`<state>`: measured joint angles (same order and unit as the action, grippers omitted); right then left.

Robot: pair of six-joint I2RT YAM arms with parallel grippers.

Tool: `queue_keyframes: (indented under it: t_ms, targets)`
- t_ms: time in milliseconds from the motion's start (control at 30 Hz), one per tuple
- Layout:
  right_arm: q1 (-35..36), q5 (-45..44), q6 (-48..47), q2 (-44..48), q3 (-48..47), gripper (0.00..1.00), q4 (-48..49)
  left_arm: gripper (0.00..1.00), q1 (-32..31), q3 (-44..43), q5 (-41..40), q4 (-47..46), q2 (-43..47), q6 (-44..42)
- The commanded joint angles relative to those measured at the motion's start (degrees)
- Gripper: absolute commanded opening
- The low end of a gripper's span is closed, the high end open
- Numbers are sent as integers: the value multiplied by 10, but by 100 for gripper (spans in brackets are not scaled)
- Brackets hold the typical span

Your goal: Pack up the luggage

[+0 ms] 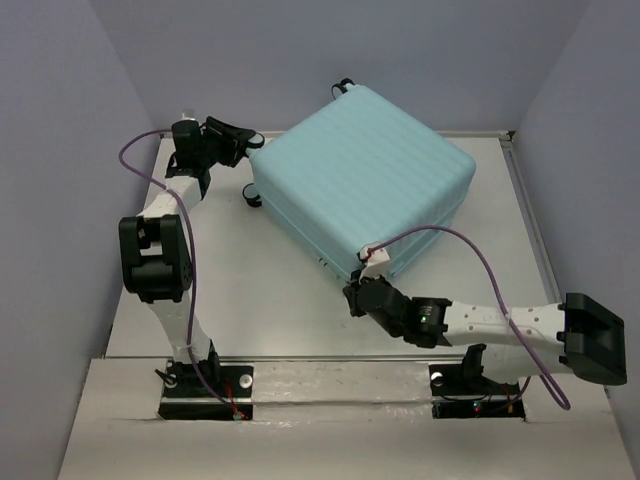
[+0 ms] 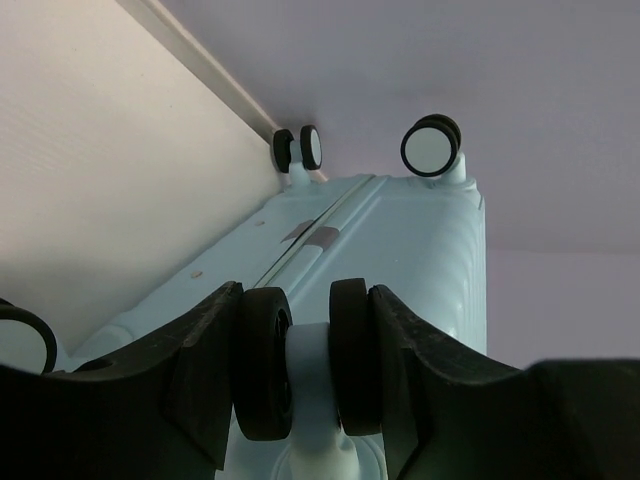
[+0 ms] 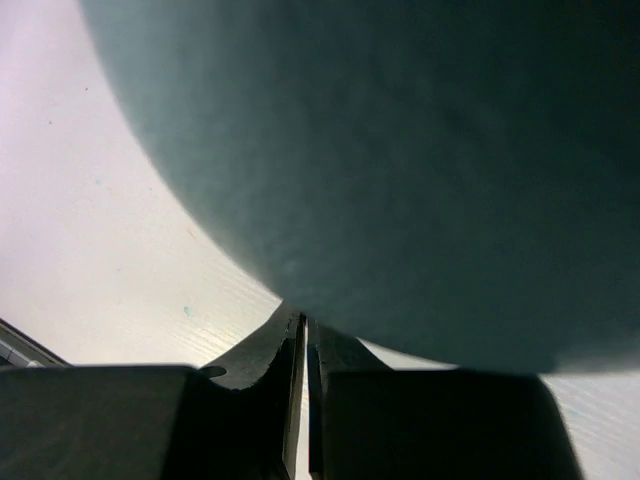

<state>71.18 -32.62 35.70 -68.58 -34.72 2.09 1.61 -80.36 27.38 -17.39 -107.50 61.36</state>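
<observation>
The tabletop (image 1: pixel 260 300) carries one piece of luggage (image 1: pixel 360 170), a pale blue ribbed suitcase lying flat and closed. It sits toward the far middle, turned so that its corners point at the arms. Its long axis seems to run from the far left, where the wheel end is, to the near right, though the shell looks almost square from above.

There are two arms, one at each of two corners. The left arm reaches forward along the left side to the wheel end, so it is the nearer one for anything done there. The right arm lies low across the near edge and meets the luggage at its near corner.

The left gripper (image 1: pixel 248 150) straddles one wheel (image 2: pixel 262 360) at the left corner. In the left wrist view its fingers (image 2: pixel 205 370) sit against the wheel's two outer faces, pinching it between them. The luggage stretches straight ahead of this gripper. Any drag or swing looks set to turn on that one corner, which could make the case pivot rather than slide straight.

The right gripper (image 1: pixel 355 292) has its fingers pressed together with nothing visible between them. Its tips are right at the rounded shell, which fills the right wrist view above them. I cannot tell whether they touch it.

I count four wheels in the left wrist view: the pinched one, two at the far end and one cut off at the left edge.
</observation>
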Motion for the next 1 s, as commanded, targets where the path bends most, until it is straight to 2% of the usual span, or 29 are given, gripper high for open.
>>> queue_keyframes:
  t_ms: [0,100,367,500,600,700,800,833,900,967]
  targets:
    - [-25,102,3,-28,-37,7,34,6,-5,53,11,-82,73,-37]
    - [-72,143,-18,-24,-42,7,59,6,0,127,-24,-106,125,-56]
    - [-197,245,-69,5,-66,7,64,6,1,311,-39,-201,243,-42]
    - [-223,265,-95,45,-49,7,48,6,-13,412,-43,-209,328,-48]
    - [-223,287,-91,41,-33,7,38,6,-70,504,-65,-195,409,-66]
    - [-187,312,-55,-9,-12,7,108,6,-126,560,-88,-188,468,-61]
    - [-106,274,-69,-108,-73,7,129,6,-165,584,-98,-185,510,-49]
    - [-89,263,-78,-132,-128,7,124,6,-173,592,-97,-180,533,-49]
    - [-71,270,-96,-188,-171,7,122,6,-193,594,-101,-147,571,-51]
    - [-71,277,-100,-201,-189,7,126,6,-201,592,-104,-118,602,-61]
